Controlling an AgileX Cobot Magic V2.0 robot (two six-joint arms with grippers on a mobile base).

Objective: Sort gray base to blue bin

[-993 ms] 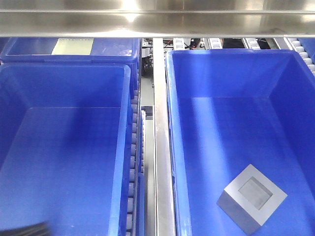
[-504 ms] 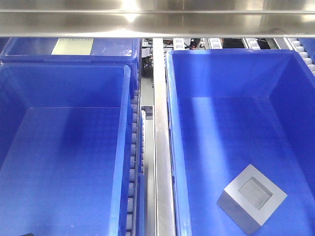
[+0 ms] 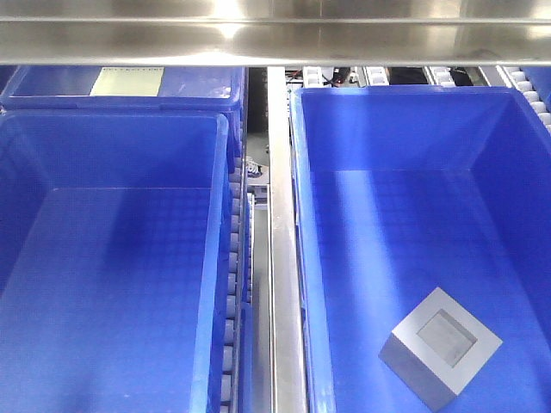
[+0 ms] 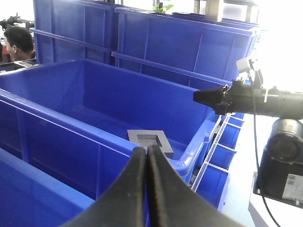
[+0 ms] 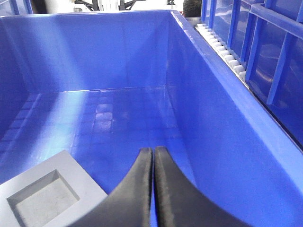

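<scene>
The right gripper (image 5: 152, 156) is held nearly level above the blue bin's rim, its black fingers pressed tip to tip with nothing between them. At about eight o'clock from those tips, close below, the gray base (image 5: 45, 196) sits flat on the grid floor, recess up. The left gripper (image 4: 146, 153) is clenched the same way, empty, held outside that bin's near wall; over the rim, at twelve o'clock from its tips, the same block shows on the floor. At two o'clock a black arm segment (image 4: 246, 99) reaches in from the right.

In the front view neither gripper shows. The base lies at the five o'clock corner of the right bin, turned diagonal to the walls. The left-hand bin (image 3: 215, 258) holds nothing visible.

What has just changed: a dark shape at the seven o'clock corner of the front view a second ago, shrunk to a sliver half a second ago, is now gone, likely the left arm pulling back. The block has not shifted across the three front frames.

Judged from this, the base already rests in a blue bin with both grippers free, so the sort looks finished or nearly so.
</scene>
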